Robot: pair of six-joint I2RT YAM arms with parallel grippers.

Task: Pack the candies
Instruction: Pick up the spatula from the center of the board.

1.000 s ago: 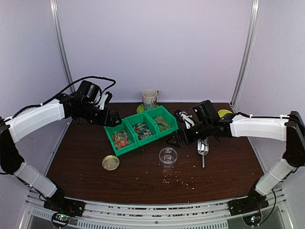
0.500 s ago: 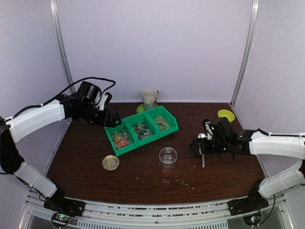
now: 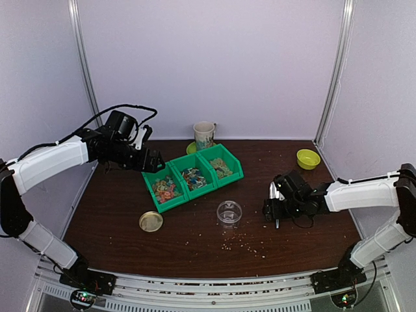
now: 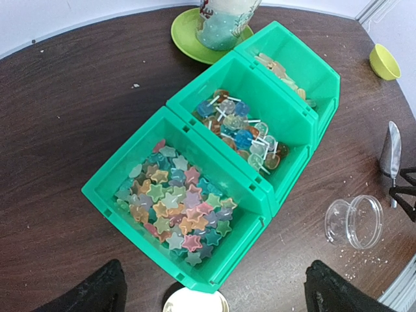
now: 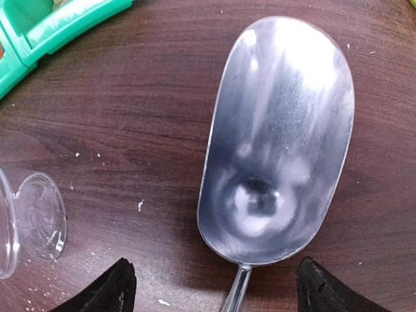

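Observation:
The candies fill three joined green bins (image 3: 171, 204): mixed-colour stars (image 4: 172, 208) in the nearest, lollipops in the middle, tan ones (image 4: 279, 68) in the farthest. My left gripper (image 4: 218, 292) is open and empty, hovering over the star bin's near end (image 3: 155, 164). My right gripper (image 3: 273, 208) is low over the metal scoop (image 5: 279, 136). It is open (image 5: 218, 289), one finger on each side of the scoop's handle, not touching it. An empty clear jar (image 3: 229, 212) stands in front of the bins. Its tan lid (image 3: 151, 221) lies to the left.
A patterned mug (image 3: 204, 135) stands on a green saucer behind the bins. A small yellow bowl (image 3: 308, 158) sits at the back right. Loose crumbs (image 3: 244, 242) are scattered in front of the jar. The jar also shows in the right wrist view (image 5: 26, 221).
My right arm has pulled back from beside the bins to the right and come down over the scoop. The left arm has not moved.

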